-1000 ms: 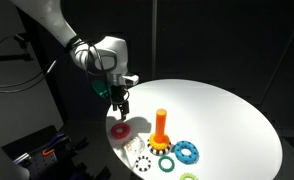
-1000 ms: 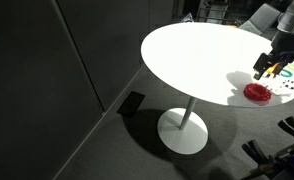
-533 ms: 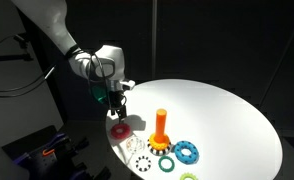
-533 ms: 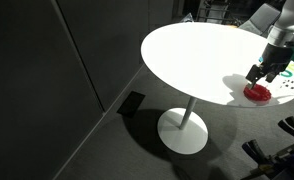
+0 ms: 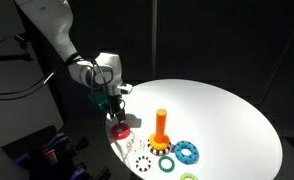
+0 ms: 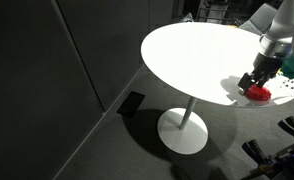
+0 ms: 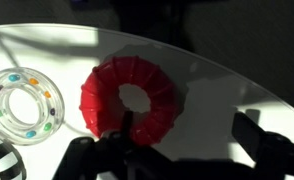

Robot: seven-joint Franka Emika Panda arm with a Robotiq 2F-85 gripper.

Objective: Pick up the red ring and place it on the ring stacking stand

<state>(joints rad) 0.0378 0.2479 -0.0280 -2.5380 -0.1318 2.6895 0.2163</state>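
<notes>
The red ring (image 7: 105,95) lies flat on the white table near its edge, also seen in both exterior views (image 5: 119,130) (image 6: 259,94). My gripper (image 7: 192,138) is open and low over it, also seen in both exterior views (image 5: 115,112) (image 6: 251,82). One finger (image 7: 127,128) stands at the near rim of the ring's hole, and the other finger (image 7: 259,138) is outside the ring to the right. The orange ring stacking stand (image 5: 161,128) stands upright to the right of the ring, with no ring on its peg.
A clear ring with coloured beads (image 7: 25,105) lies just right of the red ring. A blue toothed ring (image 5: 187,152), a green ring (image 5: 165,164) and a white toothed ring (image 5: 142,163) lie near the stand. The table edge (image 5: 115,150) is close.
My gripper has come down and moved over the red ring, from above it to a little above the table. The ring has not moved.
</notes>
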